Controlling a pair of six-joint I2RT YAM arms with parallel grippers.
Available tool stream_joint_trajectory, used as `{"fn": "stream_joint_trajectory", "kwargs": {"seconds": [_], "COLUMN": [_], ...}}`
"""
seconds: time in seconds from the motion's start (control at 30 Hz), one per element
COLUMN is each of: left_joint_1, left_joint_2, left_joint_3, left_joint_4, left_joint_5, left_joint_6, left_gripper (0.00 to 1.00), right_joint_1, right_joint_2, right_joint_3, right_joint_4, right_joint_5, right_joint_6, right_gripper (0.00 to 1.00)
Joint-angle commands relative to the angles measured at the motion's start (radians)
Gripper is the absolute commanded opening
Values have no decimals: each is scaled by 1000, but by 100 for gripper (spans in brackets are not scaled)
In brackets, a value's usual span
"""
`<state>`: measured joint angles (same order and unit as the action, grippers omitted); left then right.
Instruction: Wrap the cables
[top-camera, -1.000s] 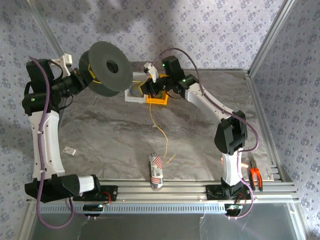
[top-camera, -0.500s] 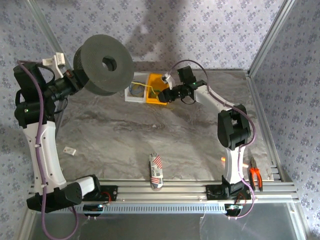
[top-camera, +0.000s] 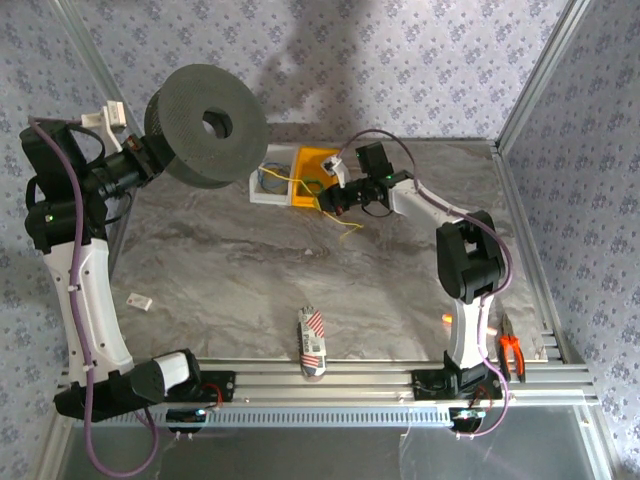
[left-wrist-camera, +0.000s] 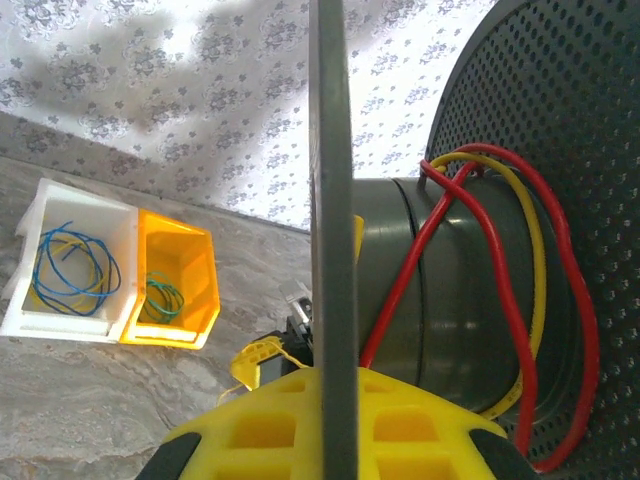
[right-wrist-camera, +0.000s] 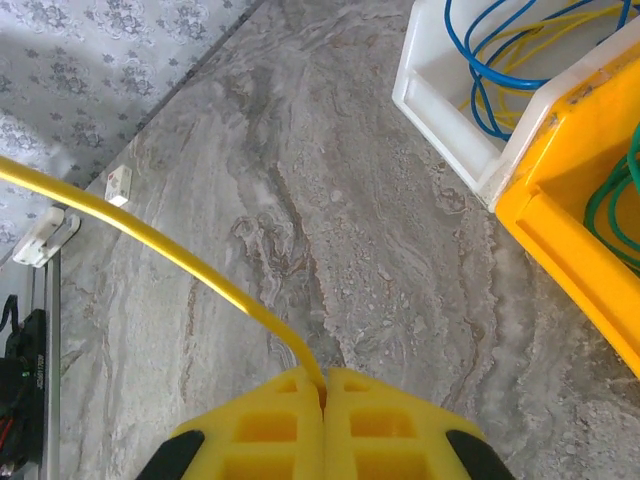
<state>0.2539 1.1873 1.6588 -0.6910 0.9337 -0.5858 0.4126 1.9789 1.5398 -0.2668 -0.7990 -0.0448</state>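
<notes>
Right jaws pinched closed on the yellow cable; left jaws clamped across the flange of the black spool.
The spool was held raised at the far left, with yellow and red wire already on its hub. The cable ran from there over the white bin and yellow bin to the right jaws, its loose tail on the counter. Judged risks: the strand catching a bin rim and dragging the bin, or slipping from the pads. Pliers lay well clear, near right.
</notes>
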Motion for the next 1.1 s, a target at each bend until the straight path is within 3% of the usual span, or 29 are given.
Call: {"fn": "stream_joint_trajectory", "kwargs": {"seconds": [0.0,0.23,0.43,0.6,0.87,1.07], "left_joint_1": [13,-41,-202,-382,-646,-742], "left_joint_2": [-29,-65,-55,-30,164,317], "left_joint_3": [63,6,-5,-63,-80,-5], "left_joint_4": [118,-177,-484,-552,-604,-596], "left_joint_5": [116,96,-240,-530,-1048,-1193], "left_joint_6": [-21,302,595,667,663,645], "left_gripper": [0,0,0,0,0,0], "right_joint_1": [-48,-140,-187,-192,-124,-58], "right_joint_2": [-23,23,118,192,199,176], "right_joint_3": [-28,207,547,781,889,938], "right_joint_4": [-16,-142,-322,-431,-476,-491], "right_joint_5": [56,119,137,128,82,63], "right_joint_6": [22,82,89,110,125,145], "right_gripper": [0,0,0,0,0,0]}}
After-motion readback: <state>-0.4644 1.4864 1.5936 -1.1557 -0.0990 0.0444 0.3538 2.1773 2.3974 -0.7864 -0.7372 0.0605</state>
